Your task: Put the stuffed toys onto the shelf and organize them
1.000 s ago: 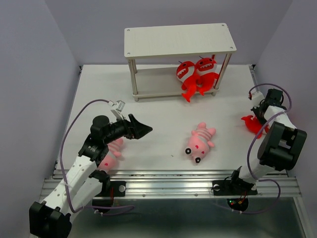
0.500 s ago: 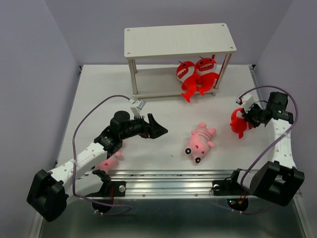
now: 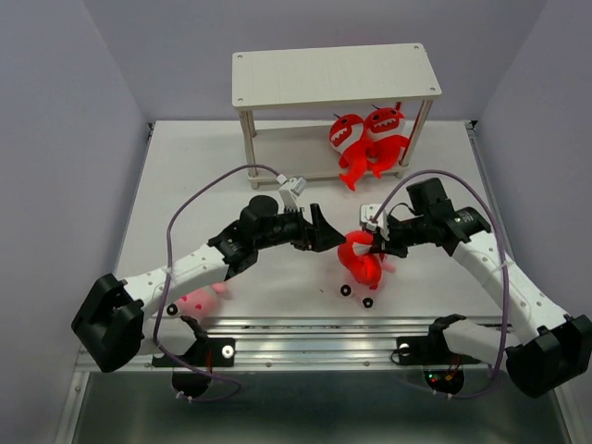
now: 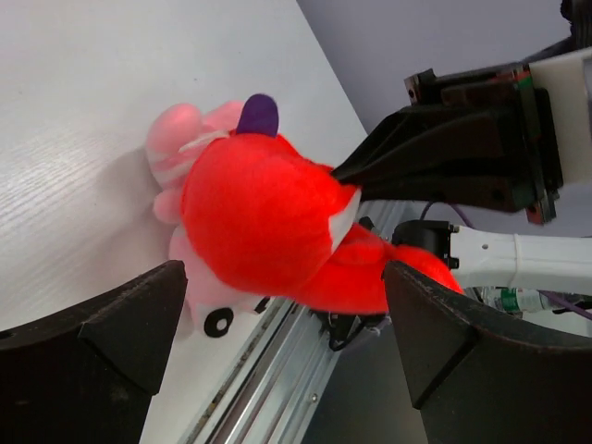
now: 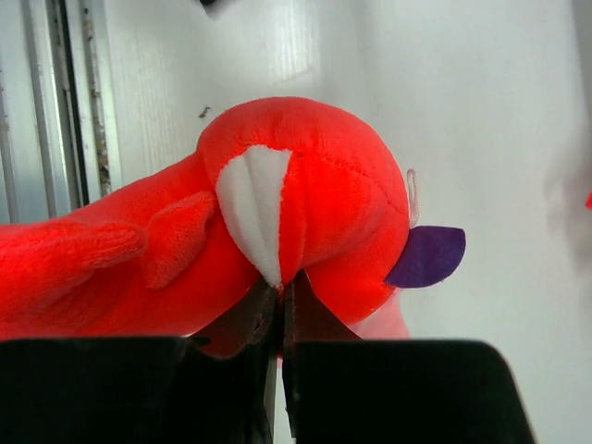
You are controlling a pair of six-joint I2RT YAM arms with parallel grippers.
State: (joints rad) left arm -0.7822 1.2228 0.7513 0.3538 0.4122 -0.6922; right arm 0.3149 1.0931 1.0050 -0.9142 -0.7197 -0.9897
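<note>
The right jaws are pinched shut on a red monster at centre frame in the overhead view, biting a fold of plush by its white patch. It sags from that pinch, so it looks light, soft and floppy, better taken across the body than by a limb. The left jaws stand wide open just beside it, holding nothing. A pink striped animal lies under it, mostly hidden, black eyes showing. Two red monsters sit on the lower board of the shelf, upper centre. Another pink animal, lower left, is half covered by the left arm.
</note>
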